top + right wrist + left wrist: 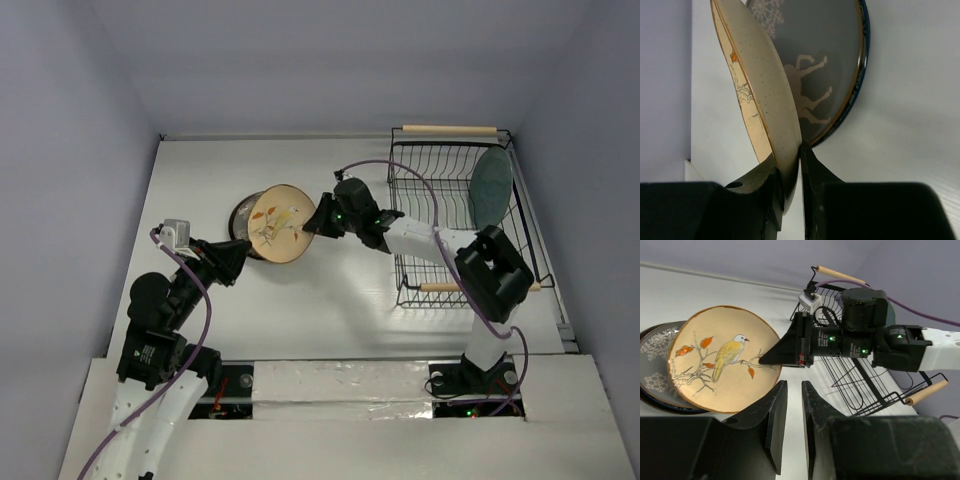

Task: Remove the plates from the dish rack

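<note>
My right gripper (318,222) is shut on the rim of the tan plate (278,224), which has a bird and leaves on it. It holds the plate tilted over a stack of plates (243,215) on the table. In the right wrist view the tan plate (765,100) stands edge-on between my fingers (810,170), with the grey reindeer plate (825,65) flat beneath it. My left gripper (240,255) is just in front of the stack, empty, its jaws almost together. The black wire dish rack (440,170) at the back right holds one teal plate (491,186) upright.
The rack has wooden handles at its far end (450,129) and near end (478,286). The right arm stretches from its base across the rack's near left corner. Grey walls close in the table on three sides.
</note>
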Controlling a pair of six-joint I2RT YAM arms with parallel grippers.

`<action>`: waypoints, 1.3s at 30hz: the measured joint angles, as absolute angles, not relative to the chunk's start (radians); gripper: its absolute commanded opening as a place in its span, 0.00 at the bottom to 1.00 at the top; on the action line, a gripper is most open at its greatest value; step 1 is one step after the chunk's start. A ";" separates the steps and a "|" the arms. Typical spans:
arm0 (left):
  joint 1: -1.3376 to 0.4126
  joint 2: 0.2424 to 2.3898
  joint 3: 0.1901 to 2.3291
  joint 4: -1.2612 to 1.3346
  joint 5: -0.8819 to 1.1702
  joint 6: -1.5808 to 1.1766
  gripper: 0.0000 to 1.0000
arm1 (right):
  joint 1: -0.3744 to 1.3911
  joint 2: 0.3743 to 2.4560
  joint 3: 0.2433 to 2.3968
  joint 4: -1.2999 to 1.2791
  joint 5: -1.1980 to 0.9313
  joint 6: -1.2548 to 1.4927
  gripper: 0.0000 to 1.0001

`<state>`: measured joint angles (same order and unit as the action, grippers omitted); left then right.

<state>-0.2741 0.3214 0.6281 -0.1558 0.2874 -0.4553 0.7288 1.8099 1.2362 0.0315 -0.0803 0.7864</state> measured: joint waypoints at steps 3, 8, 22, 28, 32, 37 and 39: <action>-0.274 0.321 0.628 -0.156 0.287 -0.455 0.15 | 0.727 1.848 1.236 0.098 -0.101 0.830 0.00; -0.274 0.321 0.628 -0.155 0.287 -0.455 0.15 | 0.727 1.917 1.242 0.183 -0.114 0.900 0.08; -0.274 0.321 0.628 -0.156 0.287 -0.455 0.16 | 0.773 2.025 1.414 0.077 -0.085 0.847 0.58; -0.274 0.321 0.628 -0.155 0.287 -0.455 0.16 | 0.801 2.024 1.459 -0.033 -0.021 0.738 0.85; -0.274 0.321 0.628 -0.155 0.288 -0.455 0.16 | 0.806 1.979 1.448 -0.073 0.029 0.681 0.94; -0.274 0.320 0.628 -0.156 0.287 -0.456 0.16 | 0.807 1.842 1.374 -0.159 0.131 0.619 0.81; -0.274 0.317 0.628 -0.156 0.288 -0.455 0.16 | 0.807 1.774 1.340 -0.192 0.197 0.595 0.41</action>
<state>-0.2741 0.3168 0.6281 -0.1558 0.2878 -0.4553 0.8066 1.7737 1.3399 -0.1921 0.1974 0.5945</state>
